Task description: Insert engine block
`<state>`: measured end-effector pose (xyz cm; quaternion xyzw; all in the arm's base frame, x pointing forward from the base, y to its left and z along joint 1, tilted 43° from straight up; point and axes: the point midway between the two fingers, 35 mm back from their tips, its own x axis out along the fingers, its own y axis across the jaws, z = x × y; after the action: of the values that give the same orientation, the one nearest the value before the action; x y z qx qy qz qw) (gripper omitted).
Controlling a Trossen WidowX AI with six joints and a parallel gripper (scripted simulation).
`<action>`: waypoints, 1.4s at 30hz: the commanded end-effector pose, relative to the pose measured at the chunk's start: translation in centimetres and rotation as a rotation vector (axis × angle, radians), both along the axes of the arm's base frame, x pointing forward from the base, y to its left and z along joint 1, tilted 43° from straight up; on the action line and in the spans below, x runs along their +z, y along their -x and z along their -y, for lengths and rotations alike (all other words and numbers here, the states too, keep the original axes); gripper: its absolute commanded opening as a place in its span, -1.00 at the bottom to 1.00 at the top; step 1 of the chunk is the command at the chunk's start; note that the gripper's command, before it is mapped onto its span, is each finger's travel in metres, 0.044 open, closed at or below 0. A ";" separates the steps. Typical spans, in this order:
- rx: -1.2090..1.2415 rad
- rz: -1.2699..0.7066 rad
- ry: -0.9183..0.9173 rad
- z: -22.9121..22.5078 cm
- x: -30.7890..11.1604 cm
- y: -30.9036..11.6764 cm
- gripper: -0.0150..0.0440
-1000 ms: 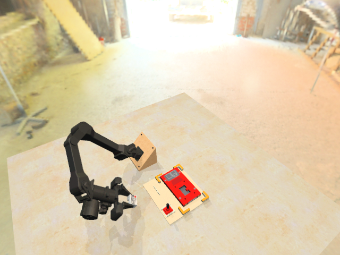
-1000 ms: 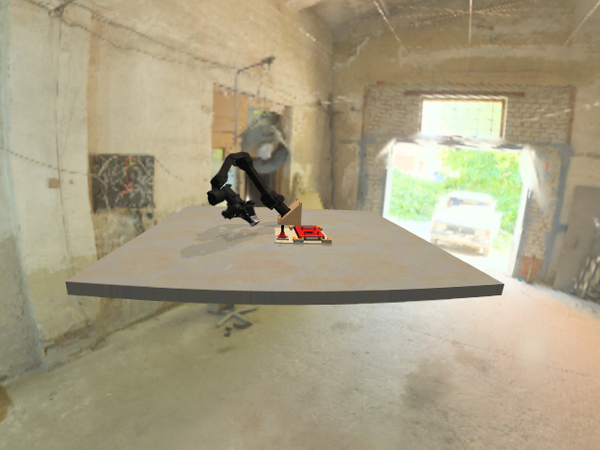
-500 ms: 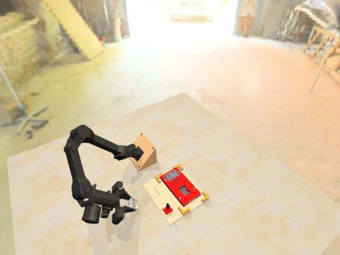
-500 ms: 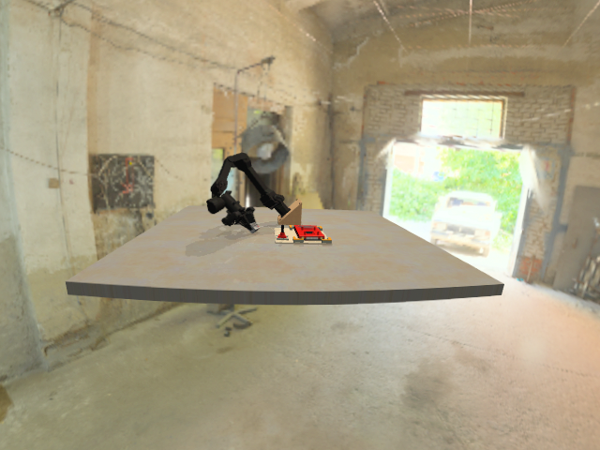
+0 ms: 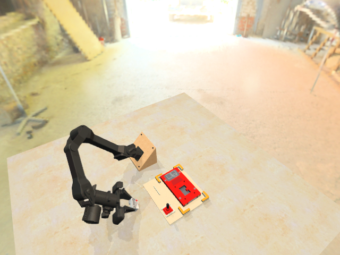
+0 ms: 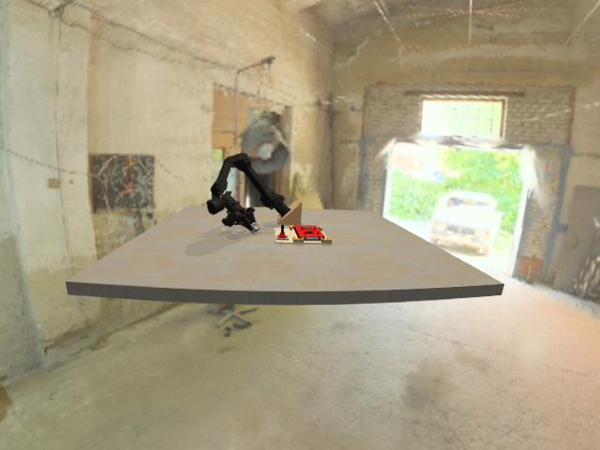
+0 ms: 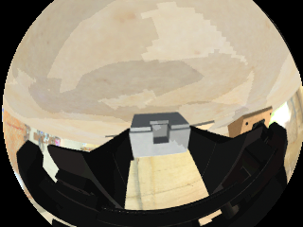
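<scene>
My gripper is shut on the engine block. The block is light grey with a dark grey side and is tilted with the hand, above the table. Its notched slot shows toward the wrist camera. The red car body lies flat, well to the right of the gripper in the top view. Its square opening is empty, with the small red rib jutting in at one side. The car body is not recognizable in the wrist view.
The pale board carries the car body, orange corner brackets around it and a red shifter with an upright black lever, between gripper and car body. A wooden wedge stands at the arm's base.
</scene>
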<state>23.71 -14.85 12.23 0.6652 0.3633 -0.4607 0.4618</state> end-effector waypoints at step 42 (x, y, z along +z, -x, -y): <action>-0.007 -0.011 0.008 -0.2 4.0 1.1 1.00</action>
<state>22.61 -14.69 16.30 0.6621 0.3615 -0.4673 0.4610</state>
